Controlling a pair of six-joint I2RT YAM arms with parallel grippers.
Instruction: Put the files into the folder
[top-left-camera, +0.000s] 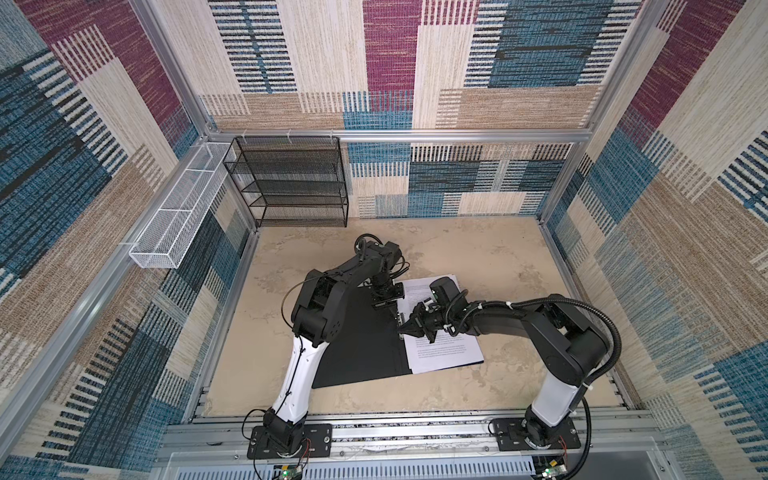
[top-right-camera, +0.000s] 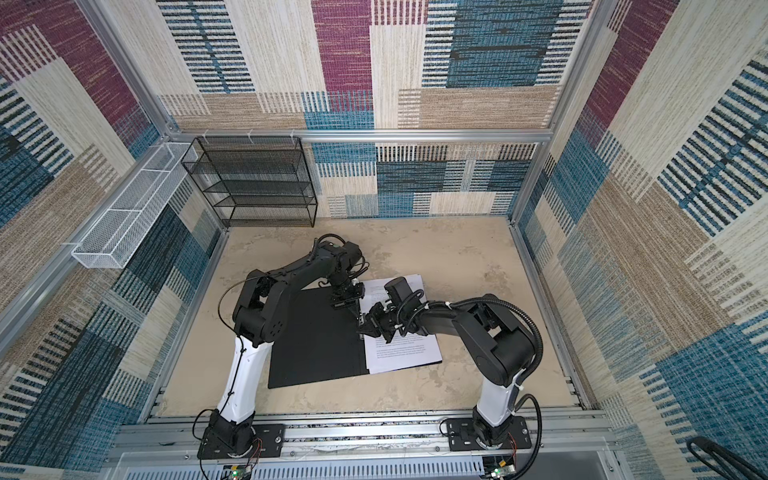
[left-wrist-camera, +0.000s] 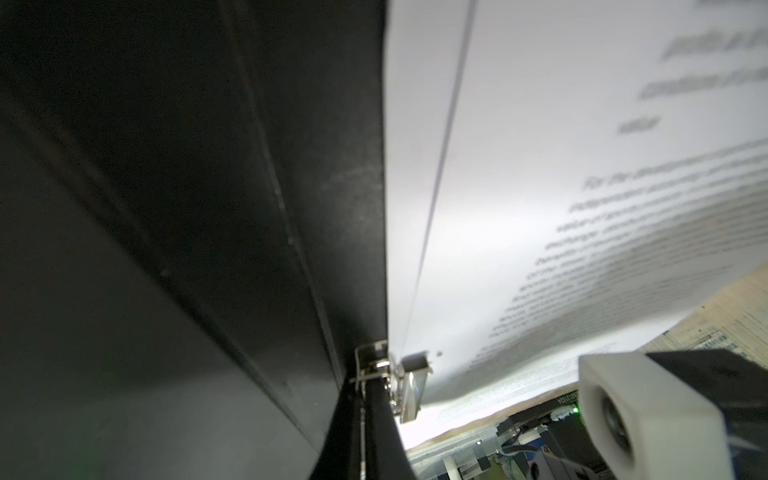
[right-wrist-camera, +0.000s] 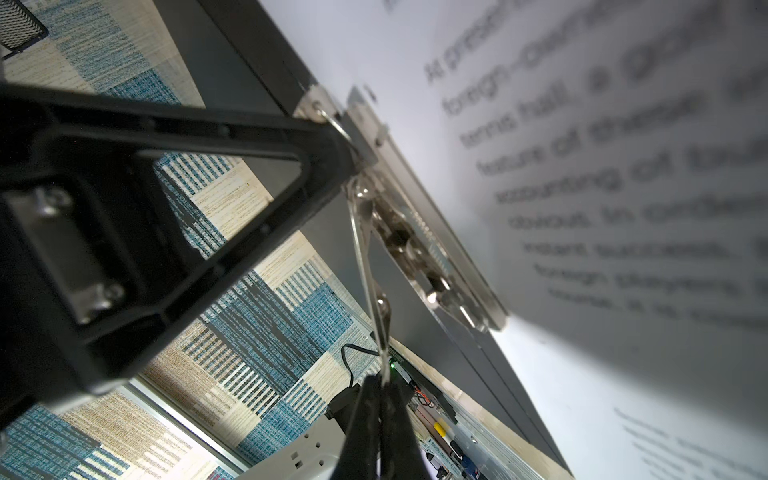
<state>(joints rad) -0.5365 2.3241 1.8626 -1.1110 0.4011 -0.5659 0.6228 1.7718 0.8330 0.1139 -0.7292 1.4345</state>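
Pinching the raised thin metal lever of the silver spine clip with the right claw, pressed together. Just beside it along the spine, left claw also pressed together, tip at the clip's end. Behind and under the right claw, white printed paper sheets, flat on the open black-lined flat folder; roomy beige mottled tabletop around.

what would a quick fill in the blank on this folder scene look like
The folder lies open on the table with its ___ inside facing up.
In both top views the files rest on the folder's ___ half.
The right gripper is ___ on the thin lever of the metal clip.
Missing words: black; right; shut.
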